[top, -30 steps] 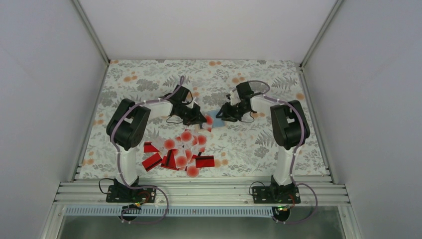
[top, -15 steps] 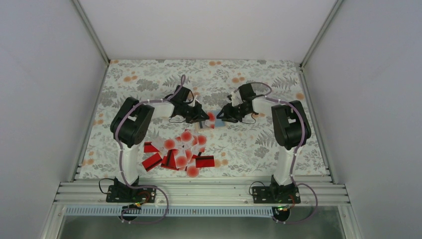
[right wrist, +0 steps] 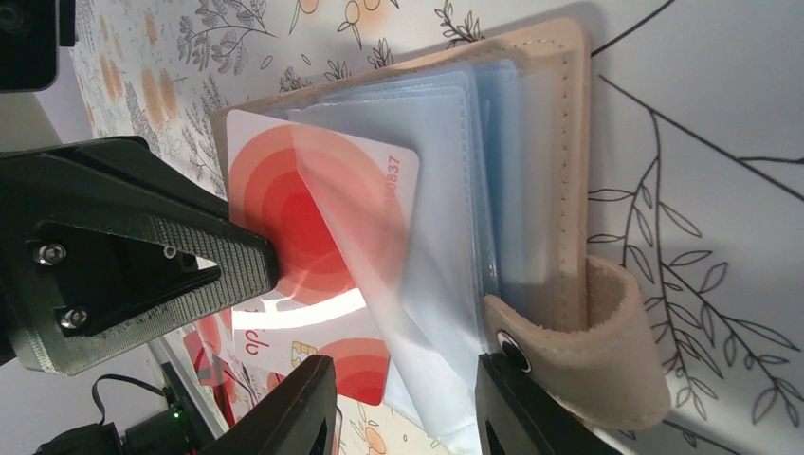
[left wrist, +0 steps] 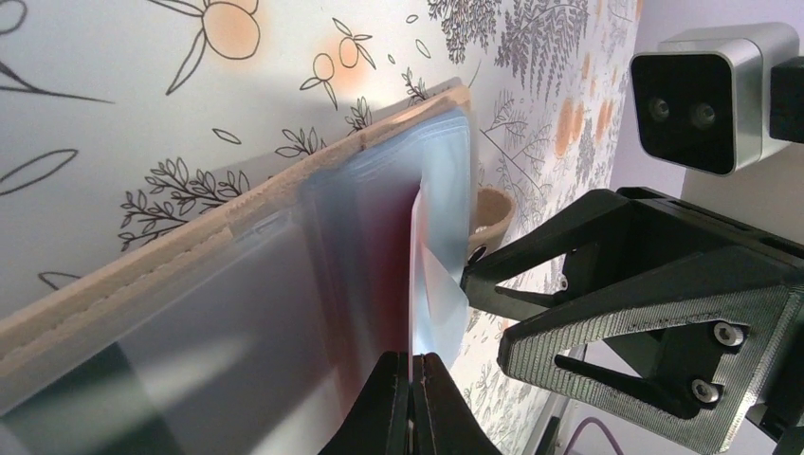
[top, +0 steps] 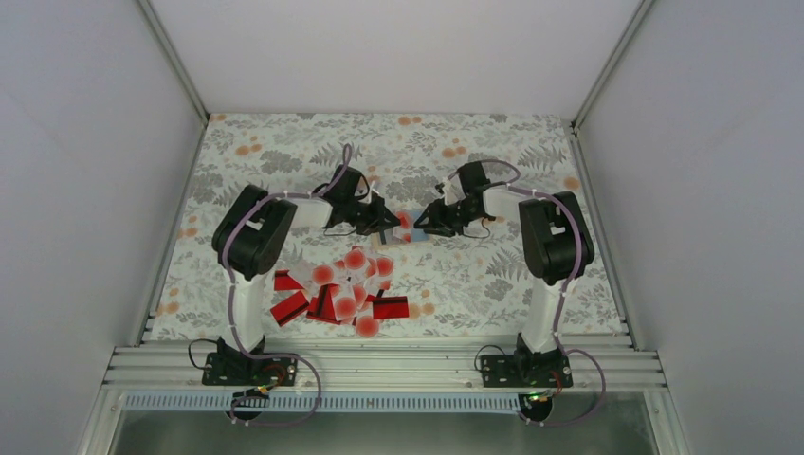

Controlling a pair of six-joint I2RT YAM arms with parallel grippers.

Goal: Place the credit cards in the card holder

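Credit card (right wrist: 284, 199), white with red dots, is pinched edge-on in the left gripper (left wrist: 412, 365), whose jaws are together on it. Over the last second that arm has eased it further onto the card holder (right wrist: 569, 142), which lies open on the worktop (right wrist: 711, 190). The card's edge now sits under a lifted clear sleeve (right wrist: 436, 322). The right gripper (right wrist: 403, 384), jaws apart, straddles that sleeve. Insertion looks begun, not finished. The other credit cards (top: 341, 294) wait heaped nearer the arm bases.

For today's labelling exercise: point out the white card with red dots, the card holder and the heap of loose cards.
white card with red dots (right wrist: 275, 194): right wrist view, on its big red dot.
card holder (right wrist: 572, 152): right wrist view, on its tan stitched edge.
heap of loose cards (top: 341, 301): top view, its middle.
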